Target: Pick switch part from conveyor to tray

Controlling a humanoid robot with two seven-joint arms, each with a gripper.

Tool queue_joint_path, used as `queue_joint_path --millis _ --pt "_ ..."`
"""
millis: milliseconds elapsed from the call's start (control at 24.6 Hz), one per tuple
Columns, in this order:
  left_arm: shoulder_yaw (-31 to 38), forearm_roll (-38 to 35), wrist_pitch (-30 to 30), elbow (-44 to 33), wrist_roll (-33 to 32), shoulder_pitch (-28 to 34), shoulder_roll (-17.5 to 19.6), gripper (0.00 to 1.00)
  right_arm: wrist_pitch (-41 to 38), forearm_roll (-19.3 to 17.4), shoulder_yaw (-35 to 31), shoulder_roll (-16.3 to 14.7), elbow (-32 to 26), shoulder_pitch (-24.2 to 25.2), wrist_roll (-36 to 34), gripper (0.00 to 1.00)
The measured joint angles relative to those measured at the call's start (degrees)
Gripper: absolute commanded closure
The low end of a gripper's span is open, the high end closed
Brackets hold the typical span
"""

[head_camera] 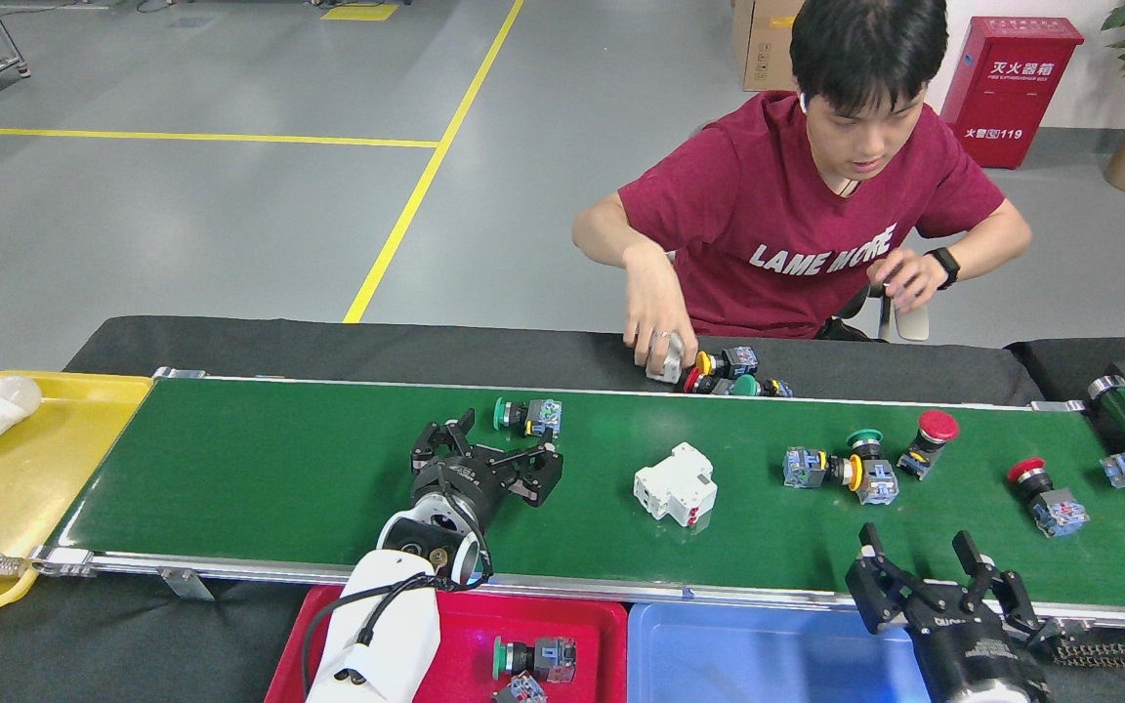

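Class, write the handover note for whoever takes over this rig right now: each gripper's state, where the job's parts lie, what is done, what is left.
Left gripper: open, over the conveyor, beside the green-capped switch, not gripping it.
Right gripper: open, empty, at the belt's near rail.
Done: one green-capped switch part lies in the red tray; another part shows partly at the tray's near edge.
Left: the switch by the left gripper, a cluster of switches and a red-capped switch further right on the belt.
Also on the belt: a white breaker. A person's hand handles parts at the far side.
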Motion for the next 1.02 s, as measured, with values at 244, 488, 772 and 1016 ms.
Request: queue_joint_path --millis 244,488,772,1016 --pt "0.27 2.15 0.51 7.79 0.05 -4.89 0.0 0.0 4.92 -0.1 4.14 0.0 9.46 -9.28 0.71 0.06" --pt "0.27 2.84 1.11 13.57 0.44 -8.4 0.0 0.0 5.76 -0.3 9.8 0.66 21.12 -18.24 1.08 0.11" --pt "0.34 2.85 3.61 18.77 1.53 -10.82 0.0 0.0 -1.32 -0.93 12.69 1.03 26.14 -21.95 1.19 0.83" --pt "0.49 2.85 4.33 19.5 1.77 -10.95 0.03 0.0 -4.85 -3.44 12.79 0.51 25.37 -22.0 1.19 0.99"
